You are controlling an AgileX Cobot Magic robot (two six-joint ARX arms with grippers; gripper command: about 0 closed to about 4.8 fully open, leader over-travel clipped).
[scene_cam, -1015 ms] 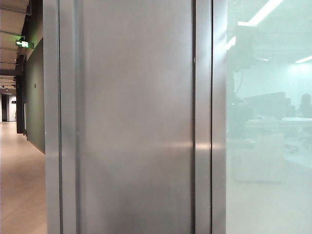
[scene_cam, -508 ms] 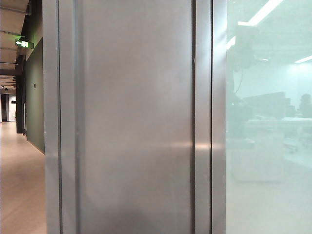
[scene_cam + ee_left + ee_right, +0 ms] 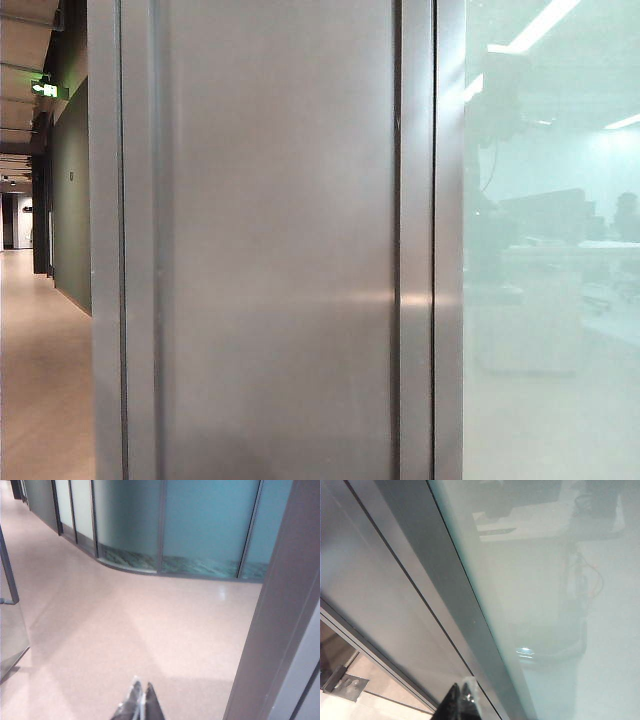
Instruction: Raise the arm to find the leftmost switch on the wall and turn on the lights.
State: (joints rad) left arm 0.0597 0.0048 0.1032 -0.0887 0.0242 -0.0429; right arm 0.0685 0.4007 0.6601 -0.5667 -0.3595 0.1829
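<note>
Filling most of the exterior view, the wall (image 3: 275,240) is a grey metal panel with narrow vertical frame strips. Right of it, a frosted glass pane (image 3: 550,330) shows the arm (image 3: 497,95) as a hazy dark silhouette high up. Left gripper (image 3: 141,702) hangs over pale corridor floor (image 3: 125,625), fingertips pressed together, nothing held. Right gripper (image 3: 461,700) sits close to the wall's frame strip, tips together too, empty. No switch visible.
</note>
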